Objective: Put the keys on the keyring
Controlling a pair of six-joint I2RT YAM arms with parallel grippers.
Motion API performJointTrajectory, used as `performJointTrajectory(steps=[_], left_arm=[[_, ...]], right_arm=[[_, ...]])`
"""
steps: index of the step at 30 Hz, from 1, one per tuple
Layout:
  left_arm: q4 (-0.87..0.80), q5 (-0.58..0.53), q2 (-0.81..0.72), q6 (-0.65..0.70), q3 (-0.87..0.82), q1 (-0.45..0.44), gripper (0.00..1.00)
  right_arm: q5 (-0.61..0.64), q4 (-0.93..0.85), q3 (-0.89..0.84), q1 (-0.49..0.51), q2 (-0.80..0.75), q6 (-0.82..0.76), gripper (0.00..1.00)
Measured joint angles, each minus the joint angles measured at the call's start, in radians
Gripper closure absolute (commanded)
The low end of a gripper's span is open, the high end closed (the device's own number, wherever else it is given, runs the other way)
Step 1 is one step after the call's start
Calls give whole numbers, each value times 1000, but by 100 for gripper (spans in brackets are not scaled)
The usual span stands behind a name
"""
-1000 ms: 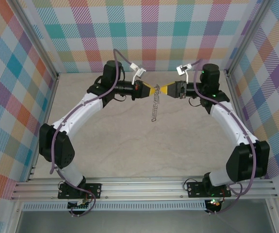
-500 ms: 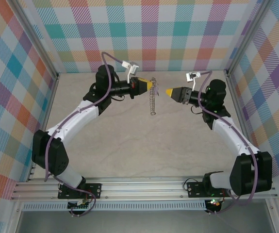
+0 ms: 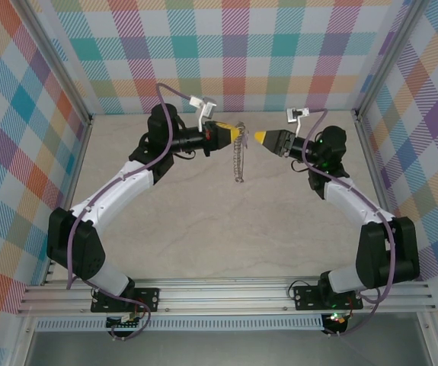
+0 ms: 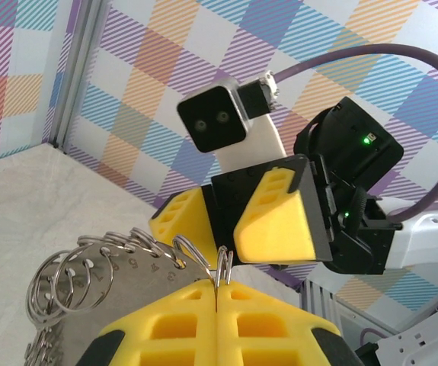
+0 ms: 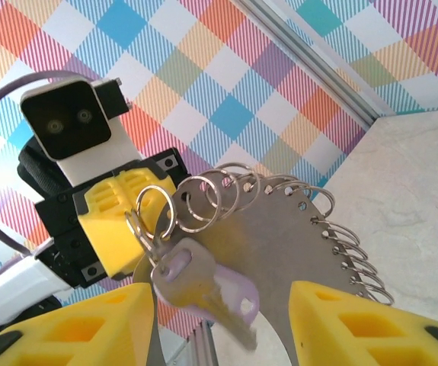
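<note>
The keyring is a silver metal disc with several small split rings round its rim. It hangs edge-on from my left gripper, which is shut on one of those rings. From that ring dangle the keys: a silver head over a pale lilac one, slightly blurred. My right gripper faces the left one, open, its yellow fingers either side of the keys without touching them. From the left wrist, the right gripper sits just beyond the held ring, above the disc.
Both grippers face each other in mid-air near the back of the beige tabletop. Plaid walls enclose the back and sides. An aluminium rail runs along the near edge by the arm bases.
A second ago both grippers met at the ring. The right gripper backed off to the right, then began to come close again. The left gripper shifted up and left with the keyring.
</note>
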Motion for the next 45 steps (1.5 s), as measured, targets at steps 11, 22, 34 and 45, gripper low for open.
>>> performJointTrajectory(steps=[11, 22, 34, 45], left_arm=[[0, 0, 0, 0, 0, -1, 100], [0, -3, 0, 0, 0, -1, 100], [1, -54, -18, 2, -18, -1, 100], [32, -72, -29, 0, -20, -7, 100]], right_arm=[[-15, 92, 60, 34, 35, 66, 63], [-40, 103, 73, 51, 65, 90, 98], [-50, 81, 73, 51, 64, 86, 100], [-70, 73, 74, 79, 64, 87, 100]])
